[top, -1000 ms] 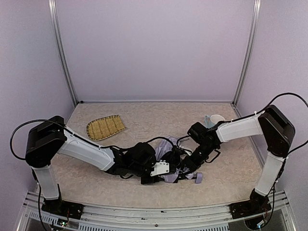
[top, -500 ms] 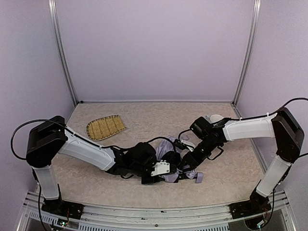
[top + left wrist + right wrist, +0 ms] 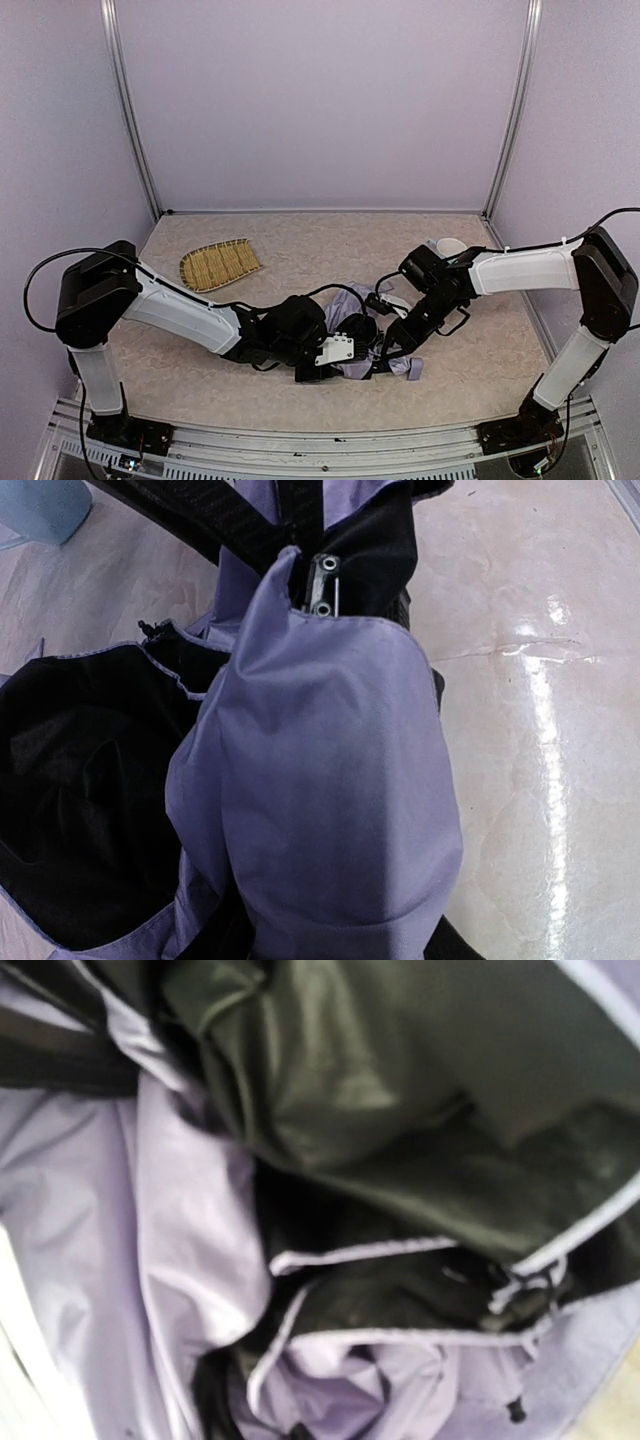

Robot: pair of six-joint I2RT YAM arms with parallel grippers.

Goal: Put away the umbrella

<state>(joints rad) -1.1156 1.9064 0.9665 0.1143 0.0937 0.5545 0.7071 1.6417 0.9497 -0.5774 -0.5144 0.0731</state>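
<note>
We see the pale counter (image 3: 300,245), and at its near middle the umbrella (image 3: 338,312) lies crumpled, lavender fabric over black lining. The woven tray (image 3: 220,264) sits well apart, back left. At the umbrella, the left gripper (image 3: 355,358) and right gripper (image 3: 392,345) are buried in folds; clenched or released, we cannot tell.

I see lab test cell: plain lavender panels (image 3: 320,100) at 12, aluminium posts (image 3: 131,110) at 10 and 2, mounting rail (image 3: 300,442) at 6.
</note>
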